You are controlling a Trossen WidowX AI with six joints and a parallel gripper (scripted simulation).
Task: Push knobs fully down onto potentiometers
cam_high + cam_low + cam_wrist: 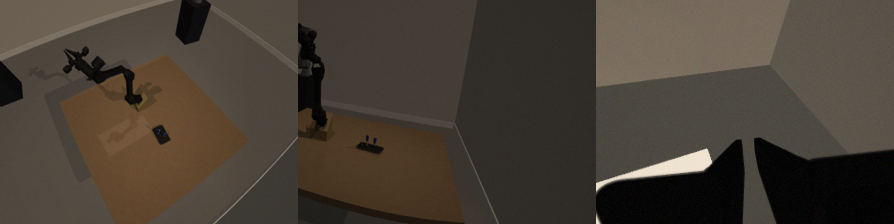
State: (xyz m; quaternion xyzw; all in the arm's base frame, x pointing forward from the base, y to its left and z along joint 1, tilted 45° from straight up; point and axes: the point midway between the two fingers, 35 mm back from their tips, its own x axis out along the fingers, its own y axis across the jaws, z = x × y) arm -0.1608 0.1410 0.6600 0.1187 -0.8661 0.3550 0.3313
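The dark circuit board [161, 139] [376, 149] stands on the wooden table [182, 171] [412, 177]. Two blue knobs stand up from it: one knob [159, 130] [367, 138] and the other knob [165, 134] [375, 140]. In the exterior view both knobs sit high on pale shafts, with a visible stretch below each. My gripper [64, 50] [748, 145] is raised far from the board, pointing away from it. Its black fingers are nearly together with a narrow gap and nothing between them. In the exterior view the fingertips cannot be made out.
The arm stands on a yellowish block [143, 105] [326, 135] near the table's back edge. Black pedestals [192, 24] [9, 90] stand beyond the table. The wrist view shows walls, grey floor and a bright white surface [693, 162] at the lower left.
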